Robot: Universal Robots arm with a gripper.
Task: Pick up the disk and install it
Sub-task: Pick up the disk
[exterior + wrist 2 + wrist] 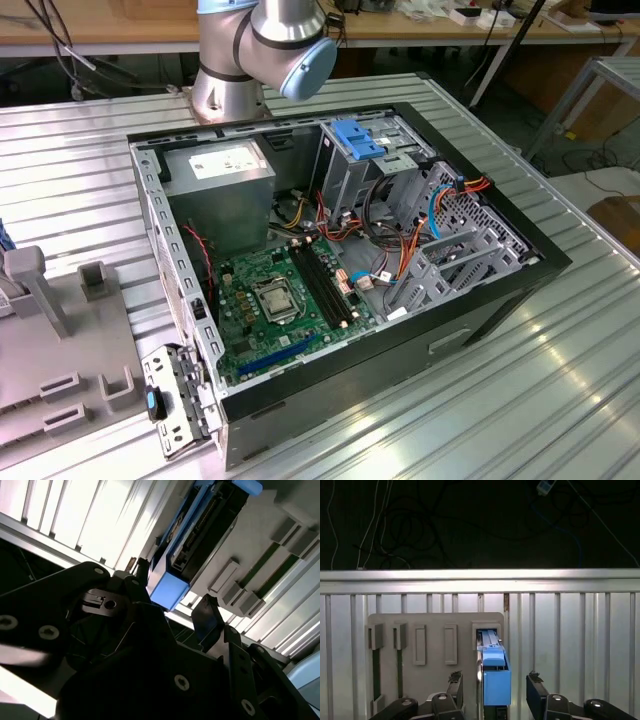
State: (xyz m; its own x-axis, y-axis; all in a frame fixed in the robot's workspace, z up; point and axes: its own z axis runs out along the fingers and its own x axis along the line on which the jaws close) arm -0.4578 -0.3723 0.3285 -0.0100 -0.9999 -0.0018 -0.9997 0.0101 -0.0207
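The disk (pixel 495 677) stands on edge in a slot of a grey holder plate (pixel 435 645), its blue end tab toward me. My gripper (pixel 495 689) is open, one dark fingertip (pixel 454 684) on each side of the disk with a gap to it on both sides. In the second wrist view the disk (pixel 202 527) shows its dark body in the blue frame, and the gripper (pixel 175 597) straddles the blue tab end without touching it. In the exterior view the holder plate (pixel 60 370) lies at the left on the ribbed metal table.
An open computer case (pixel 505 300) lies on the table (pixel 560 400) with its motherboard (pixel 275 305), a grey box with a white label (pixel 222 180), a light-blue bracket (pixel 358 138) and loose cables. The arm's base (pixel 235 75) stands behind the case.
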